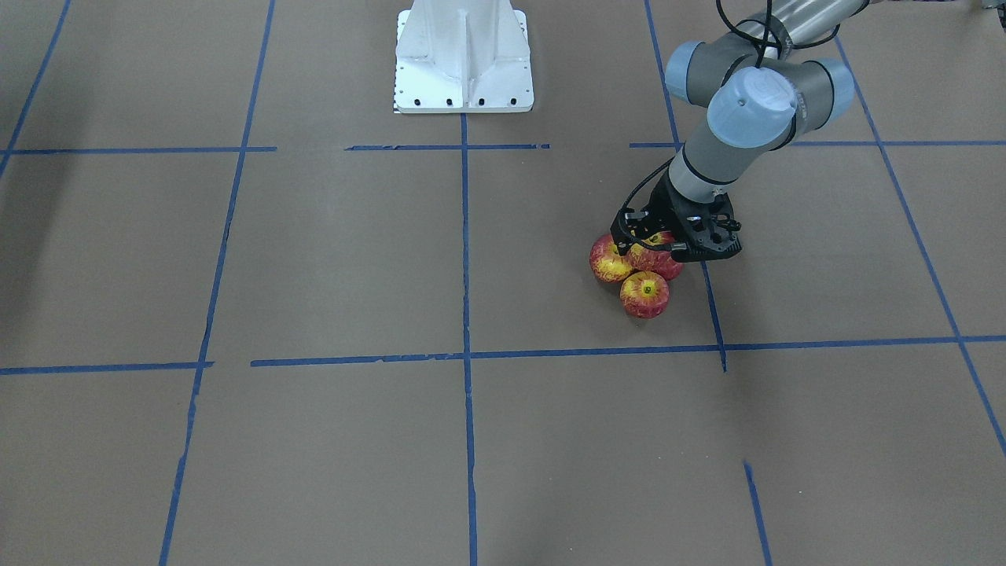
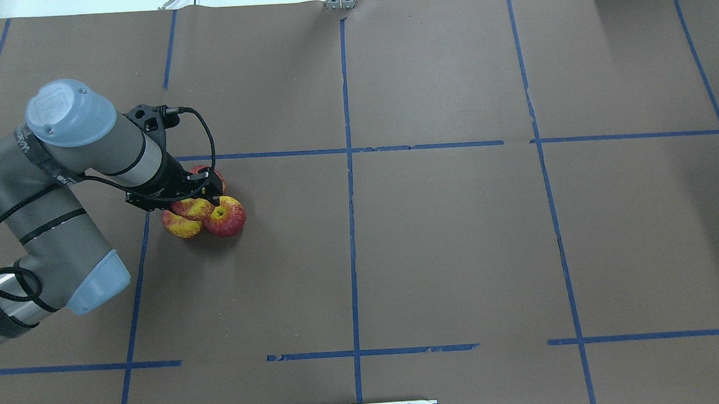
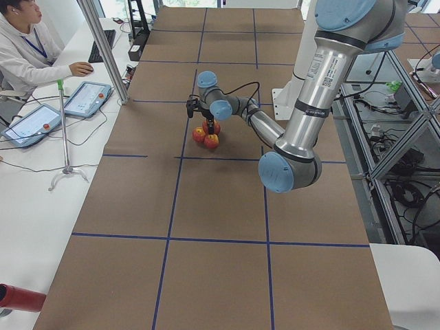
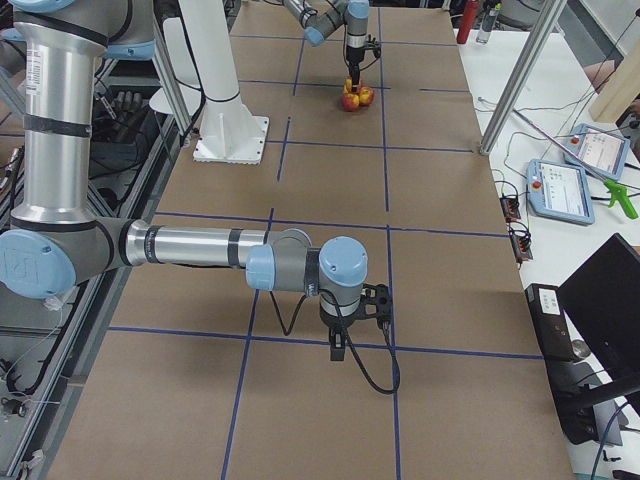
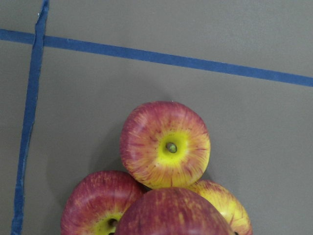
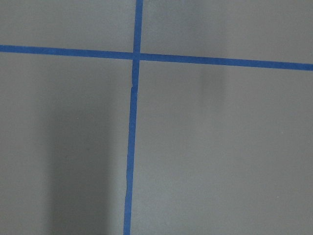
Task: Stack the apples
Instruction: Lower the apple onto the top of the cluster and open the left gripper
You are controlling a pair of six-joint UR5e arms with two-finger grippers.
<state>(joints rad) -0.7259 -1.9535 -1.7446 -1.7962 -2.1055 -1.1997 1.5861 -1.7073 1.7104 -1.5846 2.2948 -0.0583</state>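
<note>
Three apples sit touching in a cluster on the brown table: one on the operators' side (image 1: pixel 645 295), one beside it (image 1: pixel 607 263), and one mostly under the gripper (image 1: pixel 672 267). A fourth apple (image 1: pixel 649 255) rests on top of them. My left gripper (image 1: pixel 648 250) stands over the cluster with a finger on each side of the top apple, shut on it. In the left wrist view the top apple (image 5: pixel 172 214) fills the bottom edge above the three lower ones (image 5: pixel 165 145). My right gripper (image 4: pixel 345 345) hangs over bare table far from the apples; I cannot tell whether it is open or shut.
The white robot base (image 1: pixel 464 63) stands at the table's robot side. Blue tape lines (image 1: pixel 465 354) grid the brown paper. An operators' bench with tablets (image 3: pixel 82 100) and a metal pole (image 3: pixel 103 48) lies beyond the far edge.
</note>
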